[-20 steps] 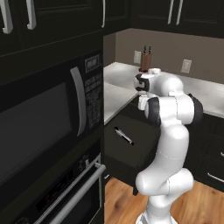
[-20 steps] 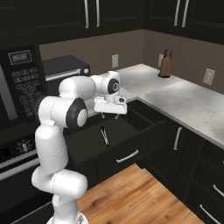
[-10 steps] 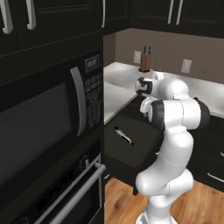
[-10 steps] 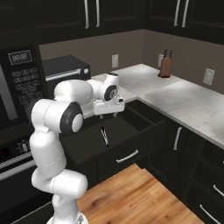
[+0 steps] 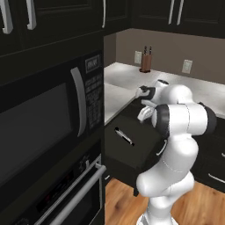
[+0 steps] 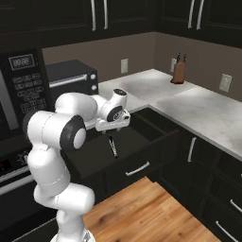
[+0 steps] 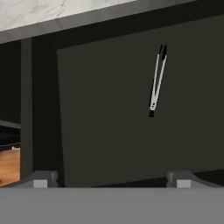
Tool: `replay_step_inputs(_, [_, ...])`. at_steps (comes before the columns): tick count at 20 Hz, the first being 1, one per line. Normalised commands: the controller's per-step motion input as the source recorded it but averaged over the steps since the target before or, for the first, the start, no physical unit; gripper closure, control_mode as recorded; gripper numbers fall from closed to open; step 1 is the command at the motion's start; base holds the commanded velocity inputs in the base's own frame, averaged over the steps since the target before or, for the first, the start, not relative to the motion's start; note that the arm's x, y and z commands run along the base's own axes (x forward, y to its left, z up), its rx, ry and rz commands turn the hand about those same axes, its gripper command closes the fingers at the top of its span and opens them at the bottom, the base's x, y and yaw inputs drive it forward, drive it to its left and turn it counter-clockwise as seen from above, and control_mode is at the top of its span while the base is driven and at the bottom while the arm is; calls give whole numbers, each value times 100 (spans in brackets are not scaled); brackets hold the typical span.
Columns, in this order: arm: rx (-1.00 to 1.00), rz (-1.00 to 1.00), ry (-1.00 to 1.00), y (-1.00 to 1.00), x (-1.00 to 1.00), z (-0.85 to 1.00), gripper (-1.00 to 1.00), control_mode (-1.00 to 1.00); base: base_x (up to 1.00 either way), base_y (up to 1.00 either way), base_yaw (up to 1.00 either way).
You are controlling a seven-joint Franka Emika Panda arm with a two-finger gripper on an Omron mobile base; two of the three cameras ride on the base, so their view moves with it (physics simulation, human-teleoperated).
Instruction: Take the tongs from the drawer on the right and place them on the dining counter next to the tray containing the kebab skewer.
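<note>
One thing has changed in the last second: our arm has drawn its hand back over the open drawer (image 6: 137, 142) and our jaws are still spread to their widest, gripping nothing. In the hand view the two tips sit far apart at the bottom edge, with the dark drawer floor between them.

Going left to right in the right base view, we see the microwave (image 6: 21, 90), then the toaster oven (image 6: 71, 78), then our gripper (image 6: 113, 126) hanging just above the drawer, and at the far right the knife block (image 6: 178, 71) on the bench (image 6: 198, 106).

The tongs (image 7: 156, 81) lie flat on the drawer floor, almost closed, untouched. In the left base view the tongs (image 5: 124, 136) rest toward the left side of the drawer.

We judge the drawer is now open and the hand freed, so the next step is to descend and line up across the tongs' slim arms.
</note>
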Motion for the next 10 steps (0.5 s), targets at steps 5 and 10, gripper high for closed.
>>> replay_step_inputs(5, [-11,-2,0,30,0,0,-100,-100,0,0,0])
replay_step_inputs(10, [-5,-1,-4,4,0,-13,-100,-100,0,0,0])
